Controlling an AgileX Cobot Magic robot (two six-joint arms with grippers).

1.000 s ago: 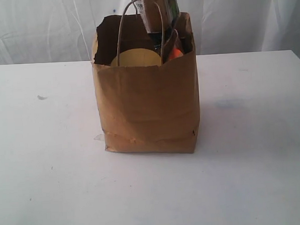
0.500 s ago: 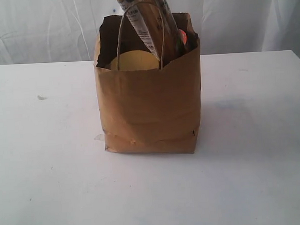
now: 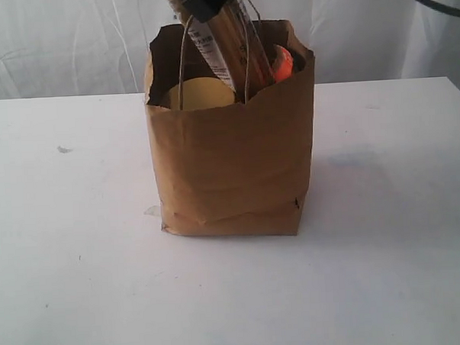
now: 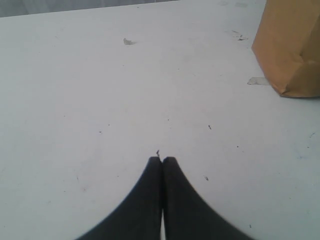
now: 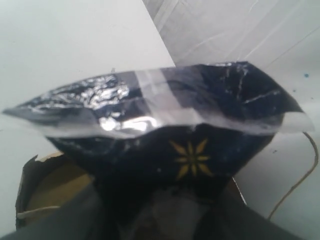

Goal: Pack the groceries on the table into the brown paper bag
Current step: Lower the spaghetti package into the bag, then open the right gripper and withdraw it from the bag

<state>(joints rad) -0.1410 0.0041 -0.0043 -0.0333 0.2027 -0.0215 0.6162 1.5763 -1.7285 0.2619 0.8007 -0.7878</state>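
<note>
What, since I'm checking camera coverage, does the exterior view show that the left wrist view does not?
Only the exterior view: the open top of the brown paper bag, with the blue spaghetti packet sticking out, and a tan lid and something orange inside. Only the left wrist view: the left pincer, shut, above the bare table. Both: the bag's side standing on that white table, and a small clear scrap at its base corner.

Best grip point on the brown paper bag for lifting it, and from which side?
Probably the near loop handle, from straight above: it stands upright over the rim and is thin enough to pinch, while the brown paper bag has wide, flat walls. The spaghetti packet leans just behind the loop, so it crowds the approach.
</note>
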